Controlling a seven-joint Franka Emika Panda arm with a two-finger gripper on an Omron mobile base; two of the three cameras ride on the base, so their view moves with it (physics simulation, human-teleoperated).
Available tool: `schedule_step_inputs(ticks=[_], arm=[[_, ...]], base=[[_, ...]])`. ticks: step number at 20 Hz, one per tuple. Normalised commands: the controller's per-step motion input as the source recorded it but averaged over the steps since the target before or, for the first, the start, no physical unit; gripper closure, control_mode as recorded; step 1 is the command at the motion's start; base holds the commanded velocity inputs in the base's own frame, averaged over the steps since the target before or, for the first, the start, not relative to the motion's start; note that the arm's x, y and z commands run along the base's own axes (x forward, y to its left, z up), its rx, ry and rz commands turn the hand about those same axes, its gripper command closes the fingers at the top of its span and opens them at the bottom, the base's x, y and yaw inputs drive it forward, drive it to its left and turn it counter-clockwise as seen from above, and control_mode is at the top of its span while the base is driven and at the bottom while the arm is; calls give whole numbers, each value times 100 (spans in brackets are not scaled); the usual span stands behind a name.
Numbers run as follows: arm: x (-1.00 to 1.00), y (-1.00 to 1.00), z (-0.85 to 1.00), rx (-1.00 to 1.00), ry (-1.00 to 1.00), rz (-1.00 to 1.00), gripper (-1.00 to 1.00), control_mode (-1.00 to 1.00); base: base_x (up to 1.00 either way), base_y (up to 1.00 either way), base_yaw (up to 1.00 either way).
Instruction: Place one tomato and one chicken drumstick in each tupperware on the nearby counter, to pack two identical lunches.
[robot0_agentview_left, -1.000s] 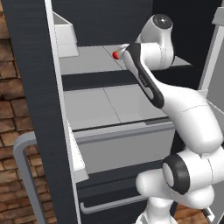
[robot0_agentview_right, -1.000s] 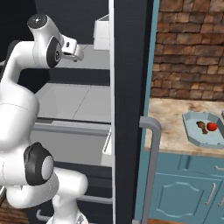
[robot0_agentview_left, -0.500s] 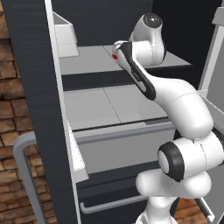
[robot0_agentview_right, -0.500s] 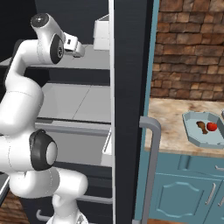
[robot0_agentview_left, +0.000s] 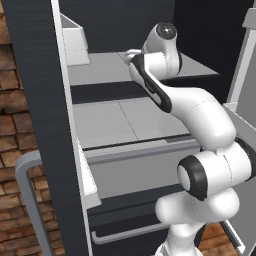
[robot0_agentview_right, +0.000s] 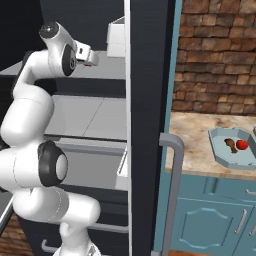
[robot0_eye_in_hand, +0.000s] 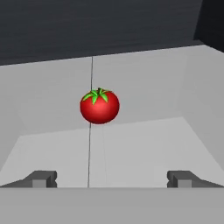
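A tomato (robot0_eye_in_hand: 99, 106) sits on a grey fridge shelf (robot0_eye_in_hand: 144, 144), seen in the hand view ahead of the gripper (robot0_eye_in_hand: 111, 178). It stands upright, its green calyx on top, and being round it has no clear long axis. It lies a little left of the midline between the two fingertips (robot0_eye_in_hand: 41, 178), which stand wide apart with nothing between them; the tomato is well clear of both.

In the right base view the arm (robot0_agentview_right: 35, 100) reaches into the open black fridge (robot0_agentview_right: 147, 75), its hand over the upper shelf. To the right of the fridge, a counter (robot0_agentview_right: 200, 145) carries a tupperware (robot0_agentview_right: 220, 152), a pale tray with cut-off corners. Inside it lie a drumstick (robot0_agentview_right: 230, 145) and a second tomato (robot0_agentview_right: 242, 144), just beside each other, the tomato to the right. The drumstick's long axis runs diagonally in that view, from the upper left to the lower right. Teal cabinets (robot0_agentview_right: 210, 220) stand below, brick wall (robot0_agentview_right: 215, 55) behind.

No writing or labels can be read anywhere.
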Motion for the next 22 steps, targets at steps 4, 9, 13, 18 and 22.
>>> schedule_step_inputs(ticks=[4,9,13,18,22], arm=[[47,5,-4,0,0,-1,-100,-100],[33,2,-10,0,0,-2,-100,-100],[32,2,-10,0,0,-2,-100,-100],[41,5,-5,0,0,-2,-100,-100],[39,8,-4,0,0,-1,-100,-100]], base=[[0,0,0],[0,0,0],[0,0,0],[0,0,0],[0,0,0]])
